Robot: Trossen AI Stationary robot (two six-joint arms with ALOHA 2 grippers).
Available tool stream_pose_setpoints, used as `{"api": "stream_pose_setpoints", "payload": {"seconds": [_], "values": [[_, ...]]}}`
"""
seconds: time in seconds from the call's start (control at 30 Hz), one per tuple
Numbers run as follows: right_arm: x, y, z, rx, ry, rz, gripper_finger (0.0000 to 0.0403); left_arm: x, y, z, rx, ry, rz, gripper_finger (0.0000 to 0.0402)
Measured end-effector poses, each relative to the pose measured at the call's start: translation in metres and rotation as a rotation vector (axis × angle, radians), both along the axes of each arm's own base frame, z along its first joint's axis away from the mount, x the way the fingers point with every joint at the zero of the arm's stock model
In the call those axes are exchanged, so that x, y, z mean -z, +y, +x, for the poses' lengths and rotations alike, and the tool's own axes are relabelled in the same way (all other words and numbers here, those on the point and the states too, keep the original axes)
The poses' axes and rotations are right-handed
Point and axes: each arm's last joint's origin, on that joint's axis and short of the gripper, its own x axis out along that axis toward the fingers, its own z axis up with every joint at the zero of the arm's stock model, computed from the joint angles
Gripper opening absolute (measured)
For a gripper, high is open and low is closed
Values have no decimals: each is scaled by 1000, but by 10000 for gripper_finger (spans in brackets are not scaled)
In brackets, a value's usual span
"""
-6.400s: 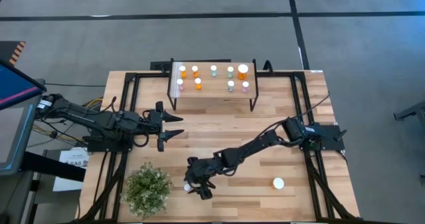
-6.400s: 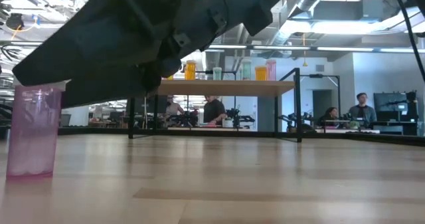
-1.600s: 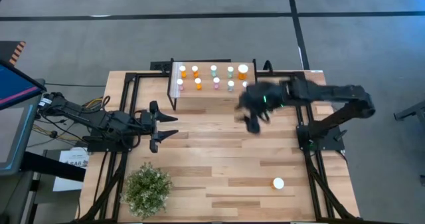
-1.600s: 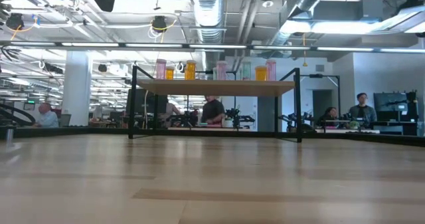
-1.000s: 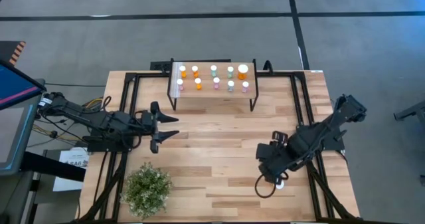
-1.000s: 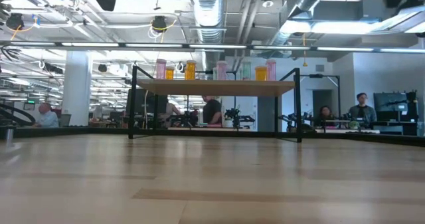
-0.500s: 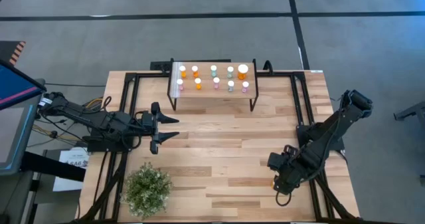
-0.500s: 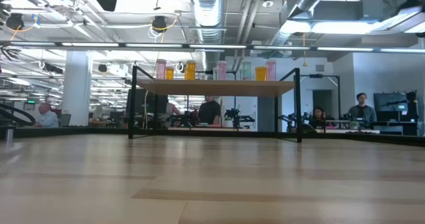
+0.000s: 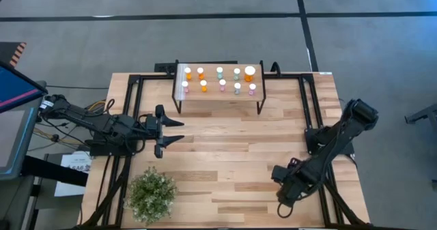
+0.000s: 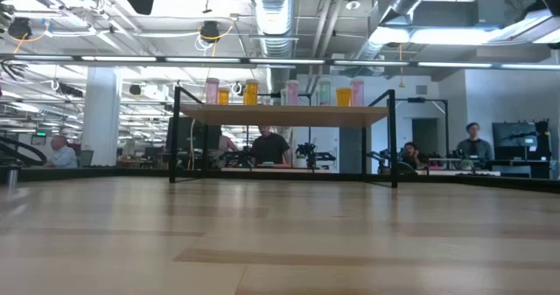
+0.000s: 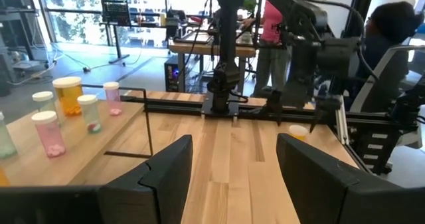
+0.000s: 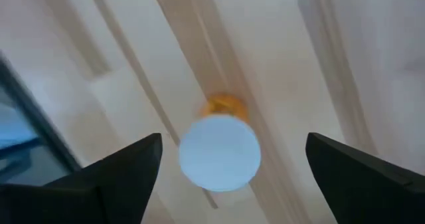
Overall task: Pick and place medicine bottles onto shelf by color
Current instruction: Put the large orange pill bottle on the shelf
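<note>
The shelf (image 9: 218,88) stands at the table's far edge on thin black legs, carrying two rows of white-capped orange, pink and pale green medicine bottles (image 9: 222,84), also seen in the low view (image 10: 284,92). One orange bottle with a white cap (image 12: 220,152) stands upright on the table near the right near corner. My right gripper (image 9: 283,191) hangs above it, pointing down and open, a finger (image 12: 126,167) on either side without touching. In the high view the gripper hides this bottle. My left gripper (image 9: 179,130) waits open at the table's left.
A green bushy plant (image 9: 150,194) stands at the near left. Black frame rails (image 9: 321,182) run along the table's right side, close to my right arm. Bare wood (image 9: 225,155) lies between shelf and plant. People sit beyond the table (image 10: 271,146).
My right gripper has travelled to the right. It has come over the lone bottle by the right near corner, whose white cap showed beside it a second ago and is now covered in the high view. The fingers have stayed apart.
</note>
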Motion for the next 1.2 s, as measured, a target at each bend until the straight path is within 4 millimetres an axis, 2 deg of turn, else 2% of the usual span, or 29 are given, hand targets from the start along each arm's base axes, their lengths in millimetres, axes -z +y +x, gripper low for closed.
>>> {"api": "stream_pose_setpoints", "payload": {"seconds": [0.23,0.47,0.67,0.87,1.07,1.2], "values": [[27,7,5,-6,126,-43,397,0,0,0,0,1,4,206],[33,6,6,-28,125,-52,373,0,0,0,0,1,11,206],[29,0,0,-31,114,-44,315,0,0,0,0,1,11,206],[15,-5,-2,-34,54,-23,260,0,0,0,0,1,11,206],[-1,-13,-3,-25,-22,-11,221,0,0,0,0,1,10,206],[-3,-16,-2,-15,-29,-9,215,0,0,0,0,2,11,206]]}}
